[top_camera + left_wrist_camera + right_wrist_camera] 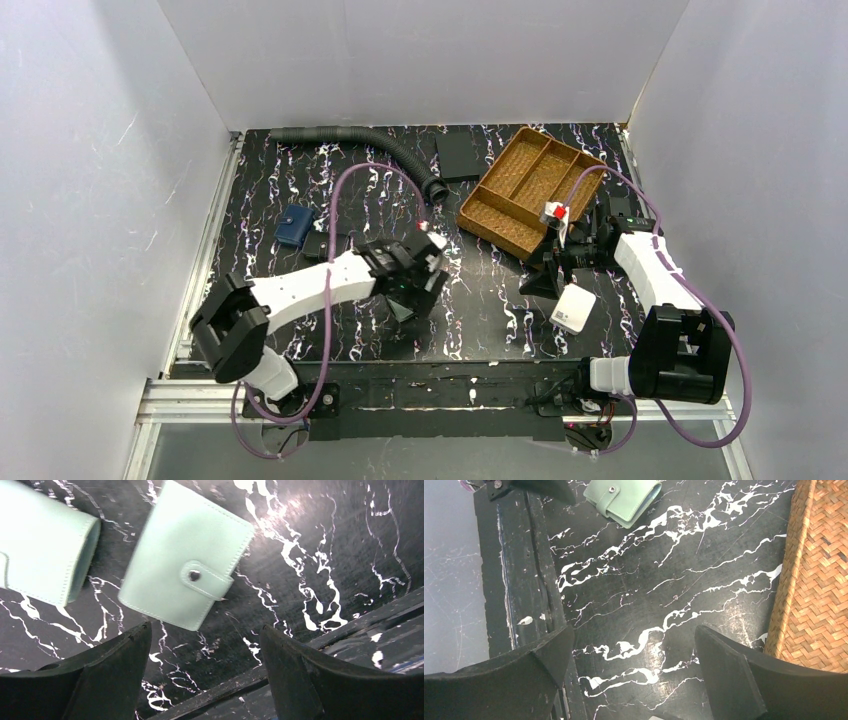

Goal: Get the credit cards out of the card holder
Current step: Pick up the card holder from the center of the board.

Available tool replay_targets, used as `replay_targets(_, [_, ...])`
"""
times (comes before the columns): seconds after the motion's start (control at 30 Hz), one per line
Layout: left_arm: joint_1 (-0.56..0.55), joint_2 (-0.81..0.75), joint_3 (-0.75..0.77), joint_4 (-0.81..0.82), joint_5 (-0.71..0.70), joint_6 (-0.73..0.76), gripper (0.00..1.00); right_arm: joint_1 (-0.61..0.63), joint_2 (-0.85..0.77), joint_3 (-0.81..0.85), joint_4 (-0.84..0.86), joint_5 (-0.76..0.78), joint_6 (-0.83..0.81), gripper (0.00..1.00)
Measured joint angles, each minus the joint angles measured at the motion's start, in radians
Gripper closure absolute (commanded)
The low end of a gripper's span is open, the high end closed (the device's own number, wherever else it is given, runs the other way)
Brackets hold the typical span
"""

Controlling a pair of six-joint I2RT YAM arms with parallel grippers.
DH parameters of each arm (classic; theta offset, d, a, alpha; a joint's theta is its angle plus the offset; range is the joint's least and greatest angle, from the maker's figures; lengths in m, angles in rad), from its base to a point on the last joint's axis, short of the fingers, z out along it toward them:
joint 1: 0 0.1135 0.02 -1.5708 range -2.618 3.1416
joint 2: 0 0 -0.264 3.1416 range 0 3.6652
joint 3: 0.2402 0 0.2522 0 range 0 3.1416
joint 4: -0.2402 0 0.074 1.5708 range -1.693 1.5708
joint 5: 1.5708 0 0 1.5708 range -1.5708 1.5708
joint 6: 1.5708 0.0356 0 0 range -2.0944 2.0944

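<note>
So: both claws wide, card holder snapped shut

Standing over the rig, the woven tray at the far right of the table is the easiest thing to steer by.

The left gripper hangs well left of the tray and nearer the arm bases. Its jaws are spread wide with nothing between them. Right under it lies the card holder, a sage-green bifold lying flat and closed with the snap tab buttoned down. A second wallet just like it sits beside it, not touching.

The right gripper hovers just beside the tray's near edge, also gaping open and empty over bare marbled tabletop. Its wrist camera catches one green wallet well apart from the tray, but I can't tell which of the two it is.

A white box sits on the near side of the tray. A navy pouch is far off to the tray's left. A corrugated hose ends close to the tray's left side, with a black slab just beside that.
</note>
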Motion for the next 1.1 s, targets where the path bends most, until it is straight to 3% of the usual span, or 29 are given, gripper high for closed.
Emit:
replay_targets(0.23, [0.246,-0.160,-0.085,0.093,0.228,0.010,0.28,0.000,-0.013,-0.026,0.011,0.028,-0.001,0.00])
replay_targets(0.37, [0.368,-0.217,-0.105,0.135,0.316,-0.068,0.31,0.000,-0.015,-0.034,0.023,0.037,0.002,0.00])
replay_targets(0.6, [0.457,-0.270,-0.180,0.203,0.405,-0.248,0.40,0.000,-0.015,-0.034,0.029,0.047,0.002,0.00])
replay_targets(0.73, [0.455,-0.208,-0.154,0.154,0.492,-0.126,0.38,0.000,-0.015,-0.034,0.029,0.052,0.002,0.00])
replay_targets(0.8, [0.447,-0.154,-0.101,0.037,0.500,0.082,0.26,0.000,-0.015,-0.034,0.031,0.055,0.002,0.00])
replay_targets(0.87, [0.443,-0.143,-0.095,0.002,0.504,0.189,0.16,0.000,-0.010,-0.034,0.032,0.058,0.001,0.00])
replay_targets(0.93, [0.443,-0.146,-0.111,0.052,0.527,0.214,0.13,0.000,-0.005,-0.035,0.032,0.059,0.001,0.00])
replay_targets(1.1, [0.443,-0.144,-0.131,0.118,0.574,0.211,0.17,0.000,0.000,-0.035,0.031,0.062,-0.001,0.00])
